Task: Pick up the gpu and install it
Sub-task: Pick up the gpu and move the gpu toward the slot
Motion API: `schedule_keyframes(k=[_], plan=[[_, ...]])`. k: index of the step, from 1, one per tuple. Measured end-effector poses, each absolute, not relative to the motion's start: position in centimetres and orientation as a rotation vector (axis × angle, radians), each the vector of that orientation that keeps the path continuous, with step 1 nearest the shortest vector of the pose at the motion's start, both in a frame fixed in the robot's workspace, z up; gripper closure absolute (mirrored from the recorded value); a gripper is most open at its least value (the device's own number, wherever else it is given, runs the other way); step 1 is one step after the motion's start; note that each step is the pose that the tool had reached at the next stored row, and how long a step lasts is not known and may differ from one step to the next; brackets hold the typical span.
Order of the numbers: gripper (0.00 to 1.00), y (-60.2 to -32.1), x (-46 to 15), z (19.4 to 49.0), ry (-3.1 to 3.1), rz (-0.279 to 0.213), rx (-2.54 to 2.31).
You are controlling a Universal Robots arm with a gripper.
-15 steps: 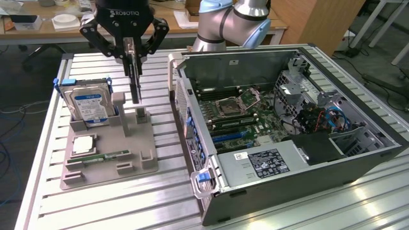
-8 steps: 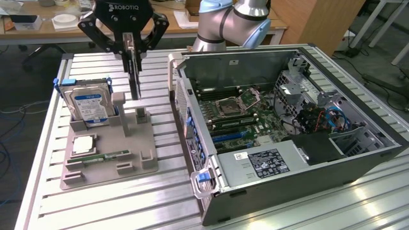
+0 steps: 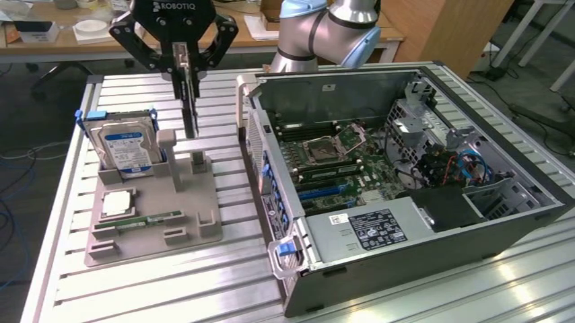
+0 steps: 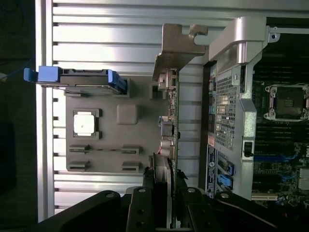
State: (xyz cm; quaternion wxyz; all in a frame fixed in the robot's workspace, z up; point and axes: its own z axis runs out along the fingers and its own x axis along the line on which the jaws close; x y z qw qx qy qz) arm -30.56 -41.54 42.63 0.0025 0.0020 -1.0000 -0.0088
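While the black two-finger gripper (image 3: 185, 73) (image 4: 164, 178) hangs over the slatted table, its jaws are pressed onto the two faces of the thin, flat, dark gpu (image 3: 190, 108) (image 4: 169, 121), pinching it by one end so that the card hangs upright and edge-on to the exterior view. The card's greyish metal end bracket (image 4: 181, 44) shows clearly in the wrist view. Its lower end hangs in the air, well above the grey moulded plastic holder (image 3: 193, 215) (image 4: 128, 140) and clear of its posts. On the same holder, toward the exterior view's left, stands a silver hard drive with a blue-and-white label (image 3: 126, 149) (image 4: 79, 77) in a blue-tabbed frame, and nearer the camera lie a square silver processor chip (image 3: 117, 202) (image 4: 83, 122) and a narrow green memory stick (image 3: 148, 220). Beside the holder, on the exterior view's right, lies the open dark metal computer case (image 3: 422, 249) (image 4: 231, 96), its green motherboard (image 3: 332, 158) exposed. Everything rests on the ribbed aluminium table (image 3: 180, 289) (image 4: 111, 34).
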Motion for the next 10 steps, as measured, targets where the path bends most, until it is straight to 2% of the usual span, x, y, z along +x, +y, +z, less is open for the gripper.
schedule_keyframes(k=[10], plan=[[0.73, -41.5, -29.4, 42.6, -3.136, -0.028, 0.006]])
